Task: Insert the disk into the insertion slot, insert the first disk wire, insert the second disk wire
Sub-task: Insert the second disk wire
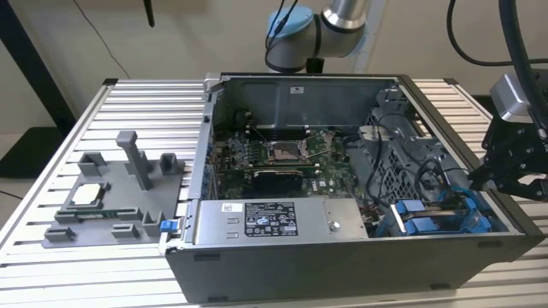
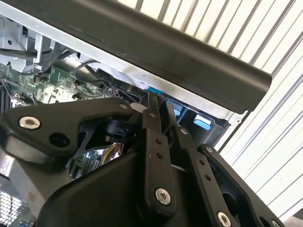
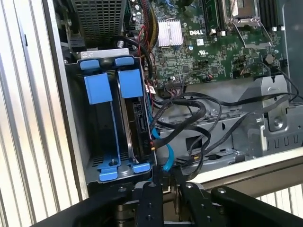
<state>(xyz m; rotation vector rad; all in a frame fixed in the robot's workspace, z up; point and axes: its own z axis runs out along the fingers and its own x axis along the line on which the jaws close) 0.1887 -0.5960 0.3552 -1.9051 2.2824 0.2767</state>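
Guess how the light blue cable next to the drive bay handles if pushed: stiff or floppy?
Probably floppy but a bit springy: the blue cable bends in a smooth curve beside the drive bay. It looks thin, so likely light. It may snag when moved, since black cables loop close beside it.

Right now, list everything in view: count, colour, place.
table: one, silver slatted, under everything
computer case: one, dark grey, open, mid-table
motherboard: one, green, inside case
metal box: one, grey, white sticker, inside case
insertion slot: one, dark grey, blue rails, case corner
disk: one, blue carrier, in slot
cables: several black, one blue, beside slot
fixture: one, grey, exterior view's left of case
chip: one, silver, on fixture
arm: one, silver, beyond case's far wall
gripper: one, black, at slot's end
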